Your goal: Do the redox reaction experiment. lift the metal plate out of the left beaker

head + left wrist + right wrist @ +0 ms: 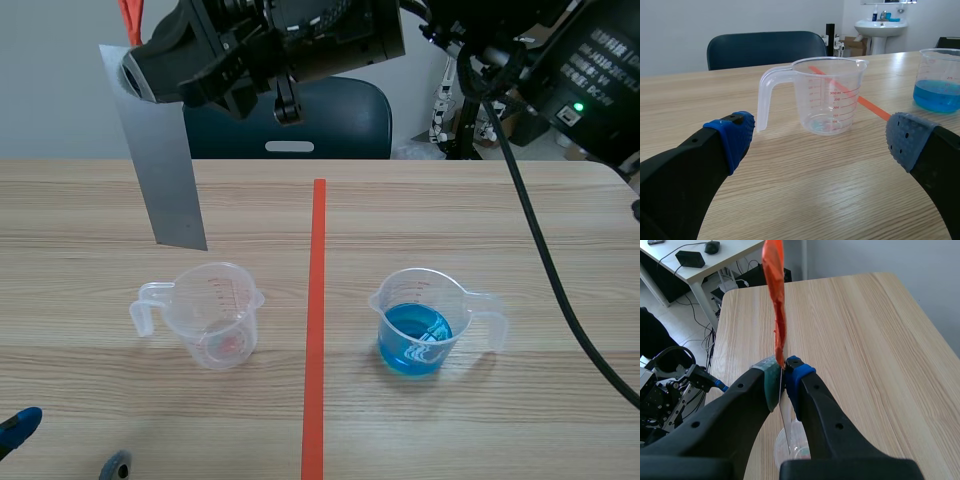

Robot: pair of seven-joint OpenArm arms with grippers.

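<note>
Two right fingers [769, 387] clamp the metal plate [165, 170], apparently clear above the left beaker [215, 315]; left fingers [732, 137] gape.

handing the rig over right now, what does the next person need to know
Left gripper: open and empty, low over the table, facing the left beaker.
Right gripper: shut on the plate, raised high.
Plate: hangs roughly upright, with its lower edge above the left beaker's rim, fully out of it.
Right beaker: across the tape line, holds blue liquid.
Done: the plate is lifted out.
Left: nothing of this step; probably just hold the plate steady for the next one.
</note>
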